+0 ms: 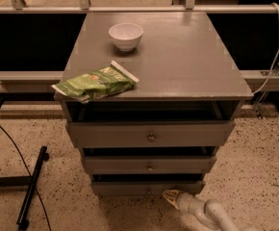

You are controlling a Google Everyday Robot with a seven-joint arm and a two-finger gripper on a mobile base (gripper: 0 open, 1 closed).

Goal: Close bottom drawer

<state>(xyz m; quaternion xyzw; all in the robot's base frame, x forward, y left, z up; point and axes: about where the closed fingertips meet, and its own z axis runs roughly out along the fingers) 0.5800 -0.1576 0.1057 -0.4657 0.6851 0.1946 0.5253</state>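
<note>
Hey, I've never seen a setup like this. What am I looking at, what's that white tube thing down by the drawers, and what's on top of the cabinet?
This picture comes from a single camera looking down at a grey-brown cabinet from the front. The white tube at the bottom is a robot's arm. Its yellowish tip is the gripper, the part that pushes and grasps. It sits low, just in front of the bottom drawer, the lowest of three, which it is meant to close. Nothing visible is held in it. On the cabinet's top are a white bowl near the back and a green snack bag at the front left corner.
</note>
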